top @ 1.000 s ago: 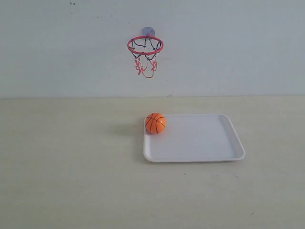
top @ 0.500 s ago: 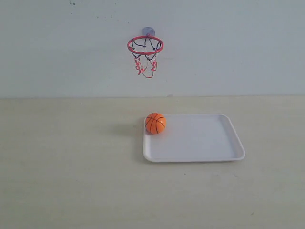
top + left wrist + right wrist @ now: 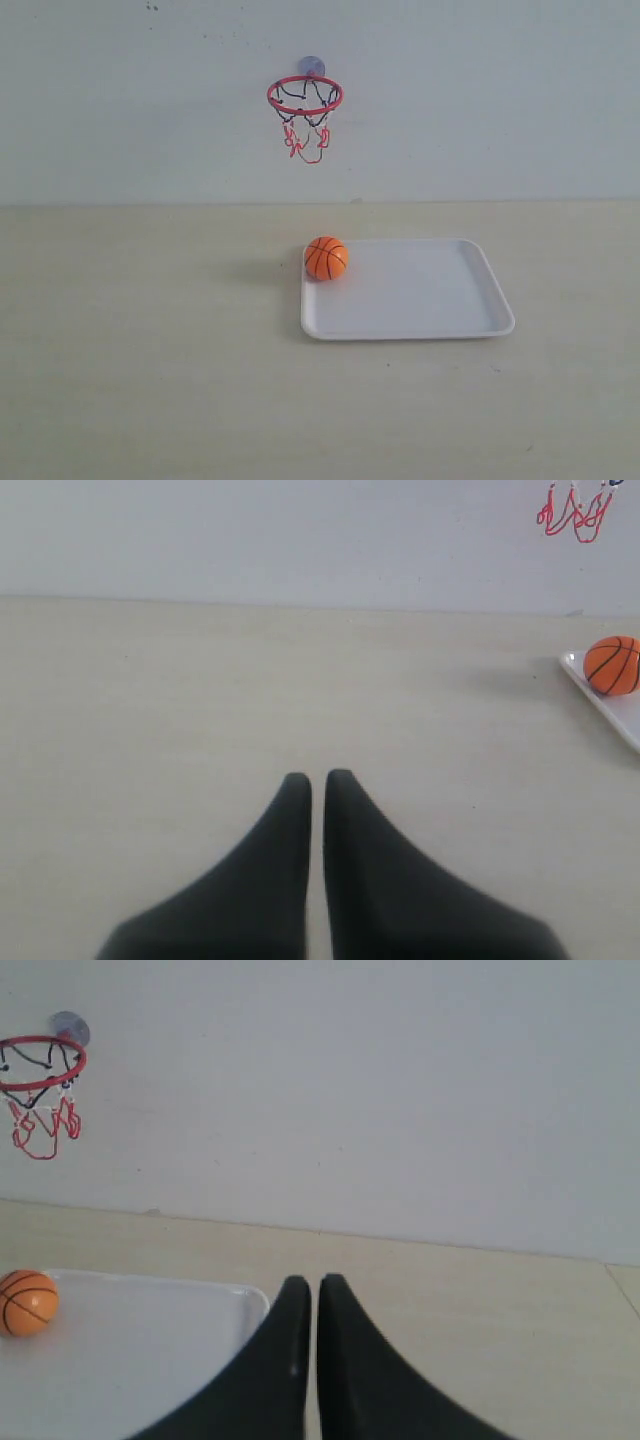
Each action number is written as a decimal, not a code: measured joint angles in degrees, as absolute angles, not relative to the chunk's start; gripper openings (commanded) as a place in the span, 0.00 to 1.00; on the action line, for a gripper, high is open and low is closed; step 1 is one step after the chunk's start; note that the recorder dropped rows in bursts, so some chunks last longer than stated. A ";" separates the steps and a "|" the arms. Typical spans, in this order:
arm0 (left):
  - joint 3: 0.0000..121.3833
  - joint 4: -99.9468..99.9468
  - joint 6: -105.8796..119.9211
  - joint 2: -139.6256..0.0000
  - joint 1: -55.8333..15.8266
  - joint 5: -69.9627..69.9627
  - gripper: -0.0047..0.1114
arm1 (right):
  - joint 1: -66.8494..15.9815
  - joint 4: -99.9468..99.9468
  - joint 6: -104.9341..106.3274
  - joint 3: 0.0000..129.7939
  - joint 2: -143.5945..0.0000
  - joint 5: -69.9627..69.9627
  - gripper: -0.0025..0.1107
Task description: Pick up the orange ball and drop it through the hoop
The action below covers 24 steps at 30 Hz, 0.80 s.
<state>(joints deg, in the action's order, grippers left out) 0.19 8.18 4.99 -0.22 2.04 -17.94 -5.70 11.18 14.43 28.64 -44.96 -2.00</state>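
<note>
No change: orange ball (image 3: 326, 258) at tray (image 3: 420, 295) corner

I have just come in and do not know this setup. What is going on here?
Nothing is being handled right now. The small orange ball with black seams lies in a corner of the flat white plastic tray on the pale table. The red-ringed miniature hoop with a string net hangs on the wall above, empty. The left gripper and the right gripper are both shut, hold nothing and are apart from the ball. The pick-up has not yet begun.
</note>
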 measured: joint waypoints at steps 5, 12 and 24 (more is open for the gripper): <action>0.19 8.18 4.99 -0.22 2.04 -17.94 0.08 | -5.70 12.50 10.03 28.75 -51.50 -9.45 0.04; 0.19 8.18 4.99 -0.22 2.04 -17.94 0.08 | -5.70 12.25 -4.18 36.30 -70.68 -10.85 0.02; 0.19 8.18 4.99 -0.22 2.04 -17.94 0.08 | -14.36 38.95 49.54 84.77 -109.78 41.41 0.05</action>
